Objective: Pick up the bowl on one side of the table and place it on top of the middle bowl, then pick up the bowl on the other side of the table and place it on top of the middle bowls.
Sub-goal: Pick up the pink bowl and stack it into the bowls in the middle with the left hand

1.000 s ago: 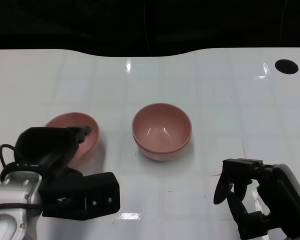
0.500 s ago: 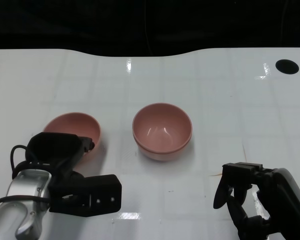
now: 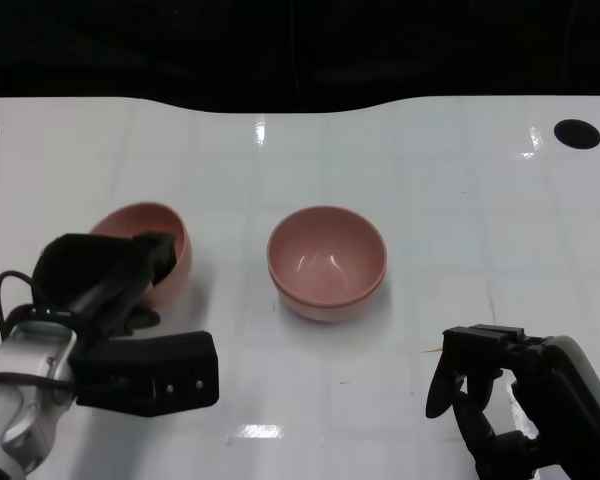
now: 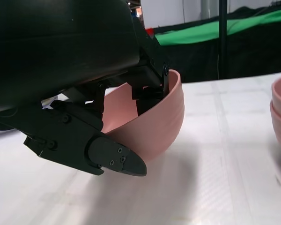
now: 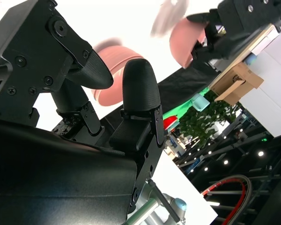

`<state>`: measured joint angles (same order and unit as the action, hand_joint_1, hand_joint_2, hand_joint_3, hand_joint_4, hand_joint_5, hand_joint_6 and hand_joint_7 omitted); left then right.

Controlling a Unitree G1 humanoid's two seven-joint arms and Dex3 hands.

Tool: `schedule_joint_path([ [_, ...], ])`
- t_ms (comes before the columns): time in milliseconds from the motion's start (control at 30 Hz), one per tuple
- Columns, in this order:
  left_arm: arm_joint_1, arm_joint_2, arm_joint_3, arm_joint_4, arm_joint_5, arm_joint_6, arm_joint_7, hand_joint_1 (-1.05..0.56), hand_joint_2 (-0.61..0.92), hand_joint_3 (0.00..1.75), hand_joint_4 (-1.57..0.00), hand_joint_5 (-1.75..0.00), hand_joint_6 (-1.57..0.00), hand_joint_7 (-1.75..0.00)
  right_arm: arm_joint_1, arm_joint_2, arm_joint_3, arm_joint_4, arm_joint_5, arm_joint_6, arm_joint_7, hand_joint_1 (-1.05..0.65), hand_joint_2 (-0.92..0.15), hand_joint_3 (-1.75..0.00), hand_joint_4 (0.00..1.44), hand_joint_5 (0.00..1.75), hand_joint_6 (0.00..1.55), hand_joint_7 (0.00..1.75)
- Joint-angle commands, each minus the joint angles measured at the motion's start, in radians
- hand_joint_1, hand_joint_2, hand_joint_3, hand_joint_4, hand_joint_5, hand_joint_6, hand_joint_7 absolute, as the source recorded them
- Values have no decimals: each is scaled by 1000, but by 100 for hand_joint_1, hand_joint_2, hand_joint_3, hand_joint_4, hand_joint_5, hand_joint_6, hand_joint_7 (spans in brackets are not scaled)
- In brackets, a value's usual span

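Pink bowl (image 3: 166,237) at left: your left hand (image 3: 108,283) grips its near rim, fingers inside, thumb under outer wall. Bowl tilted, opening facing left hand; left wrist view shows it tipped, contact with white table (image 3: 440,200) uncertain. Nothing visible inside. Middle bowls (image 3: 327,262): two pink ones nested, upright at table centre, top one holding nothing. Your right hand (image 3: 480,385) at near right, fingers closed, holding nothing, well apart from stack.
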<state>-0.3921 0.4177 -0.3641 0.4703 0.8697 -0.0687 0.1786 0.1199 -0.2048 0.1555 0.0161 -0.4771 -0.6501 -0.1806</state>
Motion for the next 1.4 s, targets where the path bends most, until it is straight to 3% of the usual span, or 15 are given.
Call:
schedule_joint_path([
  [33, -22, 44, 10, -57, -6, 16, -44, -21, 82, 36, -89, -175, -61, -174, 3, -11, -13, -1, 4, -10, -6, -6, -10, -174, 93, 175, 85, 145],
  [200, -22, 65, 24, -165, -19, 44, -119, -23, 80, 39, -87, -175, -61, -175, 1, -10, -11, 3, 7, -10, -3, -6, -10, -174, 93, 174, 85, 145],
  [533, -49, 58, 28, -294, -16, 53, -160, -22, 75, 41, -87, -175, -62, -173, -6, -12, -10, 5, 14, -8, 6, -7, -10, -175, 93, 175, 86, 144],
  [667, -99, 27, 0, -301, -25, 1, -165, -23, 69, 67, -88, -175, -67, -169, -8, -17, -12, 20, 26, -19, 9, -6, -10, -174, 93, 175, 86, 144],
  [867, -141, 1, -23, -252, -44, -107, -132, -25, 61, 73, -89, -175, -76, -158, -4, -19, -10, 23, 27, -24, 17, -5, -11, -174, 93, 175, 85, 144],
  [967, -157, -18, -41, -225, -29, -141, -103, -27, 56, 83, -89, -175, -79, -156, -1, -19, -8, 17, 32, -16, 25, -5, -11, -173, 93, 175, 85, 145],
  [1133, -187, -49, -73, -194, -23, -189, -100, -27, 58, 75, -88, -175, -79, -151, 6, -13, -7, 5, 35, -9, 38, -5, -10, -174, 92, 174, 85, 145],
  [1333, -229, -68, -113, -152, -2, -230, -108, -24, 54, 80, -89, -175, -83, -146, 13, -5, -2, -20, 23, 14, 44, -6, -10, -174, 92, 175, 86, 145],
  [1367, -238, -72, -125, -138, 7, -236, -108, -24, 54, 79, -89, -175, -85, -139, 13, -3, 0, -22, 22, 15, 43, -6, -10, -174, 92, 175, 86, 145],
  [1400, -245, -74, -135, -128, 15, -239, -107, -26, 59, 68, -89, -175, -91, -120, 12, -2, 1, -23, 21, 16, 43, -6, -10, -174, 92, 175, 86, 145],
])
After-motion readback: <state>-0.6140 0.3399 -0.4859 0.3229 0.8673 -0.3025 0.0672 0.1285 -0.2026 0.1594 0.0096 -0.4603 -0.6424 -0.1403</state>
